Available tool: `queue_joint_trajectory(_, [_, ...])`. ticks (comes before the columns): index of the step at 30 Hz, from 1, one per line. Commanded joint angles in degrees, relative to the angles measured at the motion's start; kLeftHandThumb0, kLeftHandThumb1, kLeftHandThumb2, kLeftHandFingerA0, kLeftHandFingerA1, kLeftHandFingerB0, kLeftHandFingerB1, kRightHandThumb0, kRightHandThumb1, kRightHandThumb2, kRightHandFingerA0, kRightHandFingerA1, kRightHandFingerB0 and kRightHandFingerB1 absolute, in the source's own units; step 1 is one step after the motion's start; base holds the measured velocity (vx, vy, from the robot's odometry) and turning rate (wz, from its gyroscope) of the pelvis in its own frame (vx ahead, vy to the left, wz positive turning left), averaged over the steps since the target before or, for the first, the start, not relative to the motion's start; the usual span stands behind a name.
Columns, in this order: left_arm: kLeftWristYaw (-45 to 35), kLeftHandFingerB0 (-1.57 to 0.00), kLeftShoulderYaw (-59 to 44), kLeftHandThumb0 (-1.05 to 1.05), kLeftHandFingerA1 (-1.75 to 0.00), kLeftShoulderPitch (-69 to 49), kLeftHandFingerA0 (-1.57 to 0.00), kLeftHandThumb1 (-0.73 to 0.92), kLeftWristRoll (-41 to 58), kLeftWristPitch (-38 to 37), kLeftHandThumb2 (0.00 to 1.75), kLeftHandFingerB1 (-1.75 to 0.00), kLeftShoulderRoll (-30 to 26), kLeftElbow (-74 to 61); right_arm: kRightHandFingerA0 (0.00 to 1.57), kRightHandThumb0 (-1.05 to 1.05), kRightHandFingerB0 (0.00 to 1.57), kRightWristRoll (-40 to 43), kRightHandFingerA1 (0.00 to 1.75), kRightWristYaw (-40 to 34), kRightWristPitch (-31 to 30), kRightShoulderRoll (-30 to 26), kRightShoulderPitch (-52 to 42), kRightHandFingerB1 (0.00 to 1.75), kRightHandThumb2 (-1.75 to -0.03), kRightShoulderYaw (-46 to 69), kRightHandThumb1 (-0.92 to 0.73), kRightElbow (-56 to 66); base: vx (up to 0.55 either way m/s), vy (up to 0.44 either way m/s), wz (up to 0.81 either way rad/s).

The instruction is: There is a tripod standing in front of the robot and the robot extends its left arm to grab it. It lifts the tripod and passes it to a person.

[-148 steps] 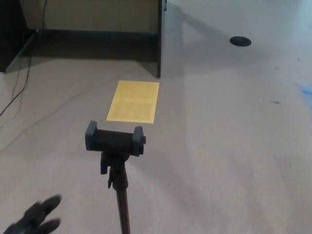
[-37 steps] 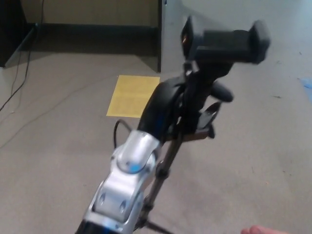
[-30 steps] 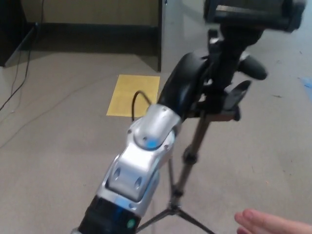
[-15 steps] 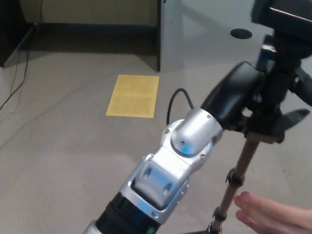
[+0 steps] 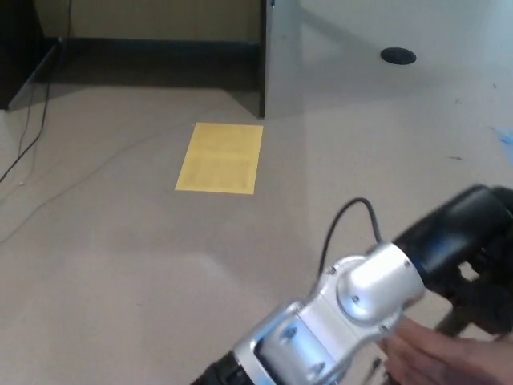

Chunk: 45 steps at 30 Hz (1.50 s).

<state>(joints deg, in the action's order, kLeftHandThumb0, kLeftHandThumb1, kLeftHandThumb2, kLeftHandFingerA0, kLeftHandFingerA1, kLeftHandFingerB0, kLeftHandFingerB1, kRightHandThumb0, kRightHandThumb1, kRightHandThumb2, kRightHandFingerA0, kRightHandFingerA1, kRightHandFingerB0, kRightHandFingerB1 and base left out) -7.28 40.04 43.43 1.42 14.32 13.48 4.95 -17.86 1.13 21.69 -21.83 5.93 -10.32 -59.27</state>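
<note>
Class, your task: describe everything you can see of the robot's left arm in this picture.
The left arm rises from the bottom edge and stretches diagonally toward the right edge. Its forearm is glossy silver, casing-like, with recessed holes and a rounded joint; a thin black cable loops above it. Beyond that comes a smooth black wrist shell, then the black left hand, cut off by the frame, so its grip is unclear. A person's hand lies just below the joint, apparently touching it. Little of the tripod shows.

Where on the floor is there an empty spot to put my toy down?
Bare floor left of the left arm, below the yellow sheet, and again right of the sheet. The bottom right is crowded: left hand and a person's hand.
</note>
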Motion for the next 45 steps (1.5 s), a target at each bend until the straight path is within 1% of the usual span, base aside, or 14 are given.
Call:
queue_joint_trajectory(1, [4.68, -0.48, 5.23, 0.06, -1.75, -1.40, -0.78, 0.91, 0.15, 3.48, 0.97, -1.46, 14.32, -11.74, 0.63, -0.43, 0.53, -0.73, 0.40, 1.36, 0.22, -2.24, 0.72, 0.38, -0.62, -0.48, -0.71, -0.70, 0.00, 0.000, 0.00])
queue_joint_trajectory(14, [6.46, -0.38, 8.87, 0.13, -1.63, -5.55, -0.62, 0.92, 0.90, 5.31, 0.86, -1.15, 10.72, -19.74, 0.63, -0.43, 0.53, -0.66, 0.40, 1.23, 0.42, -2.09, 0.50, 0.38, -0.62, -0.70, -0.71, -1.00, 0.00, 0.000, 0.00])
queue_joint_trajectory(15, [5.90, -0.42, 8.23, -0.03, -1.47, -4.07, -0.62, 0.92, -1.06, 7.36, 0.69, -1.11, 8.63, -20.68, 0.63, -0.43, 0.53, -0.65, 0.40, 1.27, 0.36, -2.10, 0.81, 0.38, -0.62, -0.68, -0.71, -1.03, 0.00, 0.000, 0.00])
queue_joint_trajectory(19, [3.09, -0.39, 7.78, -0.32, -1.36, -0.49, -0.57, 0.90, -3.90, 12.74, 0.75, -1.06, 4.58, -23.04, 0.63, -0.43, 0.53, -0.55, 0.40, 1.25, 0.41, -2.14, 0.87, 0.38, -0.62, -0.61, -0.71, -1.00, 0.00, 0.000, 0.00])
queue_joint_trajectory(21, [1.95, -0.34, 7.49, -0.26, -1.46, -0.20, -0.51, 0.92, -3.62, 15.47, 0.75, -1.13, 3.61, -23.79, 0.63, -0.43, 0.53, -0.52, 0.40, 1.29, 0.47, -2.28, 0.80, 0.38, -0.62, -0.59, -0.71, -0.89, 0.00, 0.000, 0.00])
queue_joint_trajectory(26, [-1.81, -0.45, 4.62, -0.37, -1.25, -0.48, -0.56, 0.92, -0.03, 18.95, 0.73, -0.94, 2.35, -24.25, 0.63, -0.43, 0.53, -0.46, 0.40, 1.36, 0.39, -2.22, 1.36, 0.38, -0.62, -0.55, -0.71, -0.88, 0.00, 0.000, 0.00])
queue_joint_trajectory(27, [-2.65, -0.48, 3.91, -0.38, -1.18, -0.18, -0.59, 0.92, 0.29, 19.29, 0.71, -0.88, 1.92, -24.37, 0.63, -0.43, 0.53, -0.45, 0.40, 1.36, 0.39, -2.22, 1.36, 0.38, -0.62, -0.56, -0.71, -0.89, 0.00, 0.000, 0.00])
queue_joint_trajectory(28, [-3.89, 0.00, 2.97, -0.78, -0.03, 0.56, 0.00, 0.46, 0.18, 19.44, 0.84, -0.05, 0.69, -23.87, 0.21, -0.76, 0.01, -7.59, 0.59, 6.97, -9.88, -4.54, 2.92, 0.42, -1.18, -6.81, -0.84, 1.79, 0.00, 0.000, 0.00])
queue_joint_trajectory(29, [-4.44, 0.00, 2.58, -0.82, 0.00, 0.95, 0.00, 0.49, -0.01, 19.81, 0.55, 0.00, 0.18, -23.70, 0.68, -0.36, 0.58, -6.58, 0.47, 3.82, -4.79, -4.50, 1.54, 0.42, -0.58, -5.83, -0.64, 2.46, 0.00, 0.000, 0.00])
queue_joint_trajectory(30, [-4.63, 0.00, 2.45, -0.82, 0.00, 1.15, 0.00, 0.49, -0.09, 20.26, 0.55, 0.00, 0.06, -23.78, 0.68, -0.36, 0.58, -0.46, 0.47, -4.55, 9.36, -2.97, -1.58, 0.42, -0.58, -0.38, -0.64, 1.84, 0.00, 0.000, 0.00])
queue_joint_trajectory(31, [-5.07, 0.00, 1.75, -0.79, 0.00, 1.79, 0.00, 0.47, -0.33, 21.38, 0.84, -0.01, -0.61, -23.96, 0.63, -0.45, 0.48, -1.11, 0.41, 0.40, -0.45, -2.40, 1.65, 0.36, -0.61, -1.65, -0.71, -1.00, 0.00, 0.000, 0.00])
queue_joint_trajectory(32, [-5.47, 0.00, 1.18, -0.79, 0.00, 1.83, 0.00, 0.48, -0.35, 21.86, 0.84, 0.00, -1.08, -23.96, 0.68, -0.39, 0.53, 0.14, 0.42, 0.40, 1.49, -2.09, 1.07, 0.37, -0.61, -0.55, -0.68, -1.23, 0.00, 0.000, 0.00])
queue_joint_trajectory(33, [-5.99, 0.00, 0.67, -0.84, 0.00, 2.02, 0.00, 0.47, -0.60, 22.06, 0.56, 0.00, -1.98, -23.86, 0.63, -0.37, 0.54, 0.51, 0.41, -0.01, 1.74, -1.55, 1.46, 0.38, -0.60, -0.06, -0.66, -2.16, 0.00, 0.000, 0.00])
queue_joint_trajectory(45, [-9.95, 0.00, -6.21, -0.82, 0.00, -0.80, 0.00, 0.43, -0.63, 21.28, 0.55, 0.00, -8.96, -23.64, 0.65, -0.38, 0.54, 0.59, 0.41, 1.42, -0.71, -1.10, 1.65, 0.38, -0.60, 0.93, -0.66, -1.25, 0.00, 0.000, 0.00])
